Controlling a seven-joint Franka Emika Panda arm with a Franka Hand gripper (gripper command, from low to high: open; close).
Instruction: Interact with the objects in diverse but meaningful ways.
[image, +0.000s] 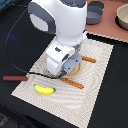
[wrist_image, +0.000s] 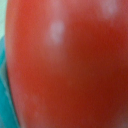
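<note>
Banana (image: 44, 90) lying lengthwise toward exterior view's left, tomato (wrist_image: 70, 65) filling wrist view (blurred), gripper state untellable

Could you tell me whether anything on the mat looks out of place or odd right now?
Nothing looks spilled or damaged. The yellow banana lies on the beige mat; a brown-handled utensil lies off its edge. A red rounded surface fills the wrist view.

banana (image: 44, 90): 1 | tomato (wrist_image: 70, 65): 1 | brown-handled utensil (image: 12, 78): 1 | orange sticks (image: 73, 83): 2 | bowls (image: 94, 15): 2
</note>
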